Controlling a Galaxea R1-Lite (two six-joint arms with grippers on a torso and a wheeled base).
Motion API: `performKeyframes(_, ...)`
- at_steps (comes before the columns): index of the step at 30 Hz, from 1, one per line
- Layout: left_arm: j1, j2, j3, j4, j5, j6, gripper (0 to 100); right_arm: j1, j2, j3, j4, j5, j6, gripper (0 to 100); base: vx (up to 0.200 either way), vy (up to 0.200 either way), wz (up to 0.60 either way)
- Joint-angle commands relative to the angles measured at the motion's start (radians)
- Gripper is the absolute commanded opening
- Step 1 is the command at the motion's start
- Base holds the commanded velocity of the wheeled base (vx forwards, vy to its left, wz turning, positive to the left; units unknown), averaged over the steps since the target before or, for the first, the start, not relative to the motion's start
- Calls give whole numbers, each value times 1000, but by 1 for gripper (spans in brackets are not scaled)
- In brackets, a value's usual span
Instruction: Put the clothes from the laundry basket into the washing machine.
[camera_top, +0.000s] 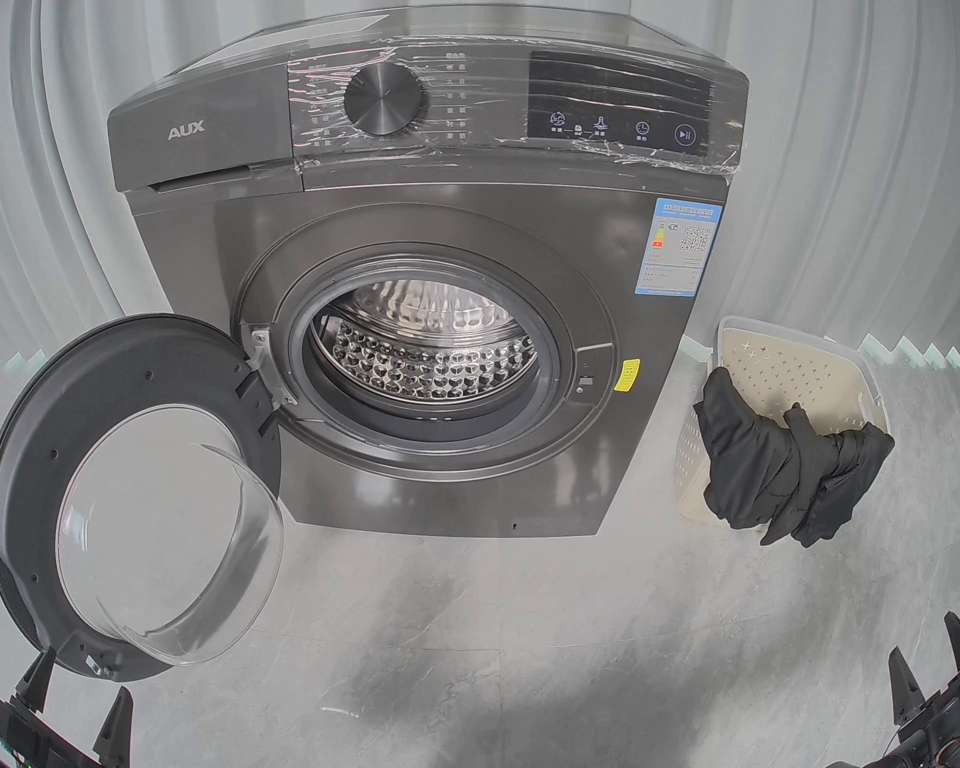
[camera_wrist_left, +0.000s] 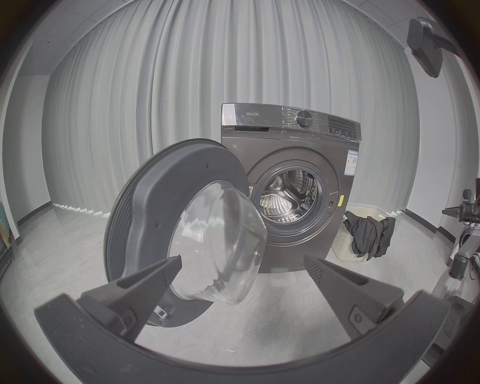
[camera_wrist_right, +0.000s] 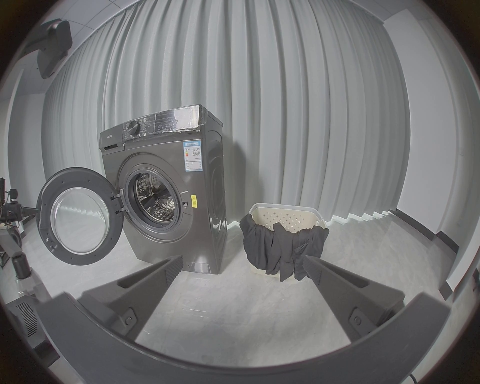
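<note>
On the pale floor (camera_top: 560, 620), ahead of both hands, the following were recorded.

Left hand (camera_top: 78, 690): held low over the floor, jaws spread wide, nothing in its grasp.

Right hand (camera_top: 925, 650): held low over the floor, jaws likewise spread wide, nothing in its grasp.

Washing machine (camera_top: 420, 200): grey front-loader, standing ahead of the two hands and apart from both. Clear film lay over its control panel (camera_top: 600, 110).

Door (camera_top: 130, 370): round, dark-rimmed, with a domed clear window. It stood swung fully open on the left hand's side. Its lower edge was just ahead of that hand, near it but not touching.

Drum (camera_top: 425, 340): perforated steel, in plain sight through the open port, farther from the left hand than the door was.

Laundry basket (camera_top: 790, 360): cream, perforated, standing on the floor just beside the machine, on the right hand's side. It was ahead of the right hand and well apart from it.

Clothes (camera_top: 770, 460): black fabric, draped over the basket rim nearest the right hand and hanging down the outer wall, partly inside the basket. Whether one piece or several could not be told. Neither hand touched them.

Curtain (camera_top: 850, 150): pale, pleated, hanging behind the machine and basket, farthest from the hands.
</note>
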Motion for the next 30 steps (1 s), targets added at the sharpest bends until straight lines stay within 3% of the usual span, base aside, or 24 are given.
performKeyframes(1, 0, -17, 16, 0, 0, 1, 100, 0, -13, 18, 0, 0, 0, 100, 0, -200, 0)
performKeyframes(14, 0, -17, 16, 0, 1, 1, 100, 0, -13, 18, 0, 0, 0, 100, 0, -200, 0)
performKeyframes(26, -2, -17, 16, 0, 0, -1, 100, 0, -13, 18, 1, 3, 0, 100, 0, 0, 0)
performKeyframes(30, -2, -17, 16, 0, 0, -2, 100, 0, -13, 18, 1, 2, 0, 100, 0, -200, 0)
